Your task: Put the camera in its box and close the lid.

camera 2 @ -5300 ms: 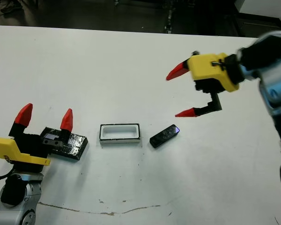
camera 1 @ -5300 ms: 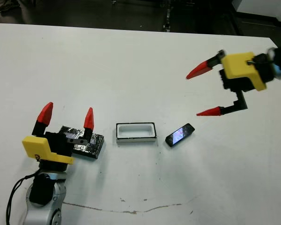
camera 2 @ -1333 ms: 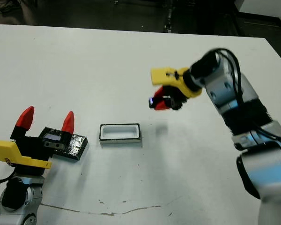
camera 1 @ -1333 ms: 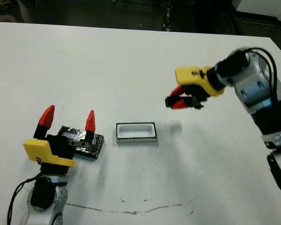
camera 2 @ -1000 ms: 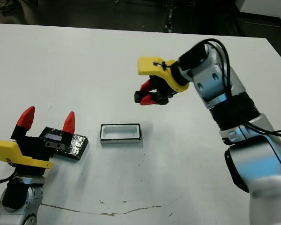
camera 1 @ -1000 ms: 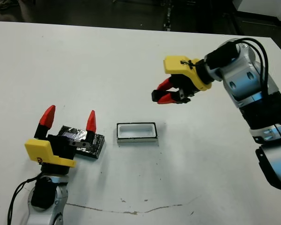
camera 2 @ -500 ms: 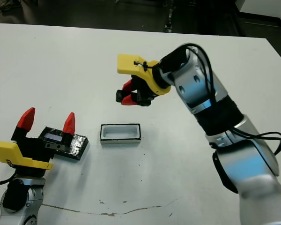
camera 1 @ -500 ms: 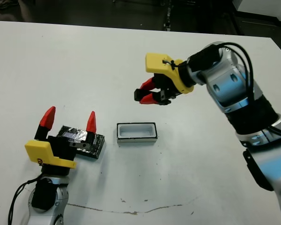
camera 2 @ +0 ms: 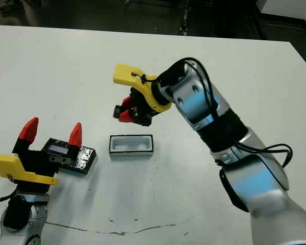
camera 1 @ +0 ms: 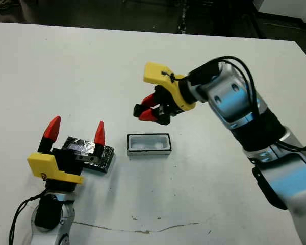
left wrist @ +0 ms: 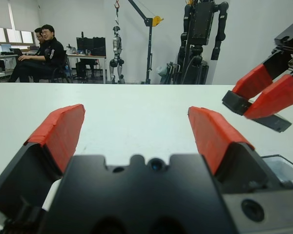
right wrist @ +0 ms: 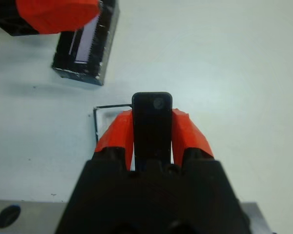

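My right gripper (camera 1: 149, 112) is shut on the camera (right wrist: 152, 124), a small black bar held between the red fingers. It hangs in the air just above the far left part of the box (camera 1: 149, 144), a shallow white tray with a thin black rim that sits empty on the table. The lid (camera 1: 91, 154), black with silvery patches, lies to the left of the box. My left gripper (camera 1: 76, 129) stands open over the lid's near left part, its fingers apart with nothing between them. The left wrist view shows the right gripper (left wrist: 263, 95) with the camera (left wrist: 268, 122) off to one side.
The white table (camera 1: 204, 204) has a thin dark crack line (camera 1: 143, 229) near its front edge. Beyond the table, in the left wrist view, sit people (left wrist: 39, 53) at desks, and humanoid robots on stands (left wrist: 202, 39).
My right gripper closed on the camera that lay right of the box, lifted it and carried it left, to just above the box. The left arm and lid stayed put.
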You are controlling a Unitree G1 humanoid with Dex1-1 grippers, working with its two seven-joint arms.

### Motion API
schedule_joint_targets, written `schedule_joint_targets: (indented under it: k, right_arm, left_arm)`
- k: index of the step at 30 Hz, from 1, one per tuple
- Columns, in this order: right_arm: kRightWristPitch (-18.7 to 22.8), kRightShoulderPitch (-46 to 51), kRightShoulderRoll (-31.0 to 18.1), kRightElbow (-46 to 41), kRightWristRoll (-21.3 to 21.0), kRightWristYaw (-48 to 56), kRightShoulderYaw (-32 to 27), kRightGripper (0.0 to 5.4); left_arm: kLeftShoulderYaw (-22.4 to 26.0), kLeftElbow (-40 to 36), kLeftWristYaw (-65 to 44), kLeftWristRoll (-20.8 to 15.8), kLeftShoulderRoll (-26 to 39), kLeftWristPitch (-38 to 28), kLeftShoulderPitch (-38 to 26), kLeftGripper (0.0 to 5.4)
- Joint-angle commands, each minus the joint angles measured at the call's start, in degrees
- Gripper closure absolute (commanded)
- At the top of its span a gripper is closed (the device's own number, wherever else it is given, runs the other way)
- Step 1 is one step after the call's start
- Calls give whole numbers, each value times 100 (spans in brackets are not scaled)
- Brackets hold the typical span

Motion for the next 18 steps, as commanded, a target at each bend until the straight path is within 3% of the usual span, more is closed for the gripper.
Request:
schedule_joint_targets:
  k: [1, 11, 18]
  right_arm:
    - [-130, 126, -81, -107, 23, -64, 127, 374]
    - [-97, 333, -96, -156, 71, -49, 232, 374]
    - [-422, 477, -77, -42, 39, -44, 299, 374]
  left_arm:
    - [19, 10, 27, 16, -2, -31, 86, 0]
    - [32, 57, 16, -32, -29, -86, 65, 0]
    - [16, 22, 28, -2, -11, -54, 68, 0]
